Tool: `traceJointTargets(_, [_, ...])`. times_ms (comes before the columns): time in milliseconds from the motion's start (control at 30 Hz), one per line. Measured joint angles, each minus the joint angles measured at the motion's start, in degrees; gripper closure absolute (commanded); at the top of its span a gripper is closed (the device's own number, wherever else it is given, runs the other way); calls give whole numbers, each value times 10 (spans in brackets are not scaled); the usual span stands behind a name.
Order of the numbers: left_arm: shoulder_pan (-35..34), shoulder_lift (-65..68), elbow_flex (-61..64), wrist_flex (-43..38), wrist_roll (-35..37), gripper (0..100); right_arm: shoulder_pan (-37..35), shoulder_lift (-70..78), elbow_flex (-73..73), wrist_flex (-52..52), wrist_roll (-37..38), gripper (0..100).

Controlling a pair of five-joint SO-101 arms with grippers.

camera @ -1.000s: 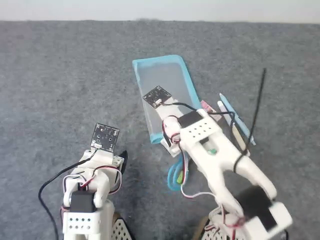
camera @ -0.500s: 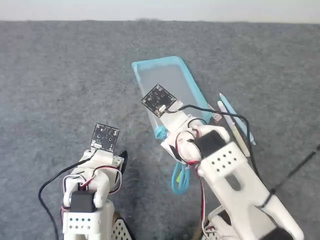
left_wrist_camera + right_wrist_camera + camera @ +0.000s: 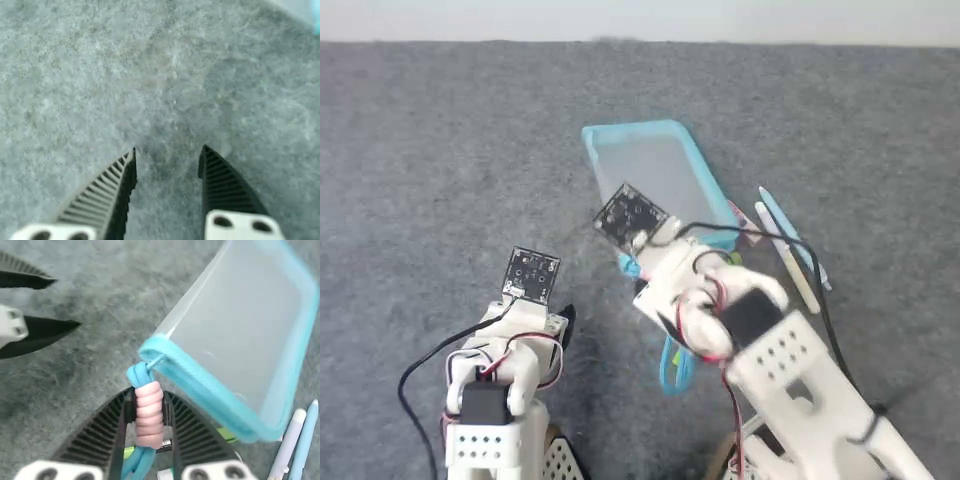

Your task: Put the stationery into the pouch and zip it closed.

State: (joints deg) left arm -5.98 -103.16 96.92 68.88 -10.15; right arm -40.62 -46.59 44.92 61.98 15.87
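Gripping the pink ribbed zipper pull [image 3: 149, 415], the right gripper [image 3: 148, 396] has its jaws closed narrowly on it, at the near corner of the translucent blue-trimmed pouch [image 3: 240, 325]. A short blue cord [image 3: 142, 372] ties the pull to the zip.

The pouch [image 3: 645, 165], its near end lifted by the pull, rests on the grey felt mat [image 3: 440, 140], about midway across it and toward its far edge. A blue pen [image 3: 782, 222] and a white pen [image 3: 798, 265] lie side by side on the mat just beside the pouch's long edge, on the right arm's side and outside the pouch. The left gripper [image 3: 167, 160] hangs over bare mat nearer the front edge, jaws moderately apart and holding nothing.

With the pens not yet loaded, this looks like the zip being worked to give access, not the final closing. The next move probably calls for drawing the pull along the pouch's edge while the pouch is kept from sliding. The idle left gripper could do that holding.

Whether the zip stands open or shut cannot be told, since the right arm covers that end of the pouch in the high view. A small pink object [image 3: 738, 213] between pouch and pens is too small to identify. A blue loop [image 3: 672, 370] trails from under the right arm, its attachment hidden.
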Motion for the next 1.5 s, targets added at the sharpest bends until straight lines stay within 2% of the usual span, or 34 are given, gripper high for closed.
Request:
traceJointTargets(133, [-25, 0, 0, -94, -81, 803, -14, -73, 19, 0, 0, 992])
traceJointTargets(233, [-27, 0, -32, -131, -76, 770, -12, -105, 26, 0, 0, 992])
traceJointTargets(333, [-25, 6, -97, -130, -50, 714, -13, -110, 28, 0, 0, 992])
traceJointTargets(433, [18, 63, -175, -110, -37, 708, -13, -110, 28, 0, 0, 992])
traceJointTargets(567, [110, 161, -251, -66, -7, 707, -12, -105, 28, 0, 0, 992])
traceJointTargets(633, [144, 190, -256, -55, -6, 709, 4, -95, 28, 0, 0, 992])
traceJointTargets(767, [159, 188, -255, -60, -6, 709, 27, -84, 28, 0, 0, 992])
traceJointTargets(900, [159, 191, -215, -103, -6, 709, 24, -84, 28, 0, 0, 992])
traceJointTargets(1367, [160, 191, -169, -169, -15, 709, 12, -83, 25, 18, -10, 992])
traceJointTargets(1500, [120, 191, -169, -192, -15, 709, -16, -83, 25, 47, -8, 992])
